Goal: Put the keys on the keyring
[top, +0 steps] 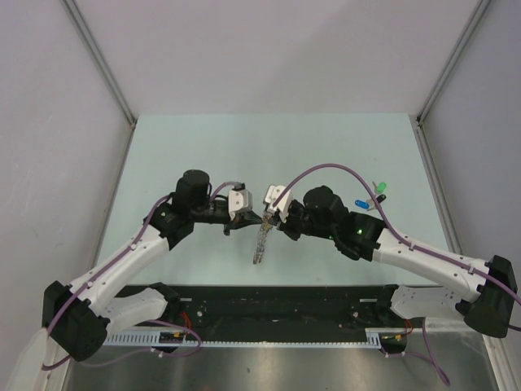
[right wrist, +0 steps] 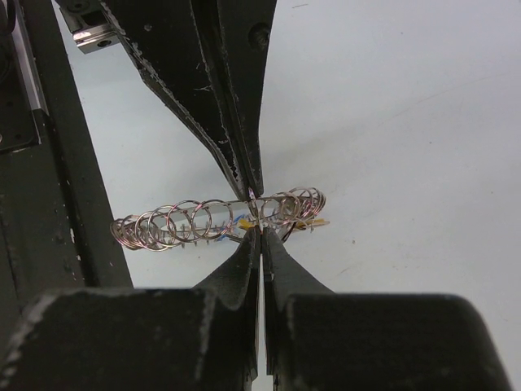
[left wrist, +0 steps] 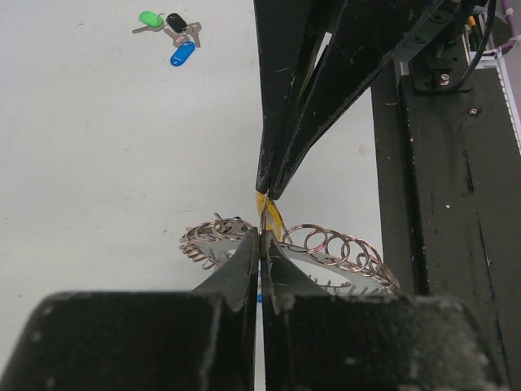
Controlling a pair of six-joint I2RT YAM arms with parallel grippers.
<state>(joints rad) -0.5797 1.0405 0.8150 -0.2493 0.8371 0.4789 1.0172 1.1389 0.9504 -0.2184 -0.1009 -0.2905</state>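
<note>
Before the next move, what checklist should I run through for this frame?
1. The left gripper shut on the keyring: ok.
2. The right gripper shut: ok.
3. What the right gripper pinches, keyring or yellow key: cannot tell.
4. Threading of yellow key onto keyring: cannot tell.
5. All keys on keyring: not ok; green key, black key, blue key lie loose on the table.

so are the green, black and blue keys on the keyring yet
No, the green, black and blue keys lie loose on the table, well apart from the keyring.
</note>
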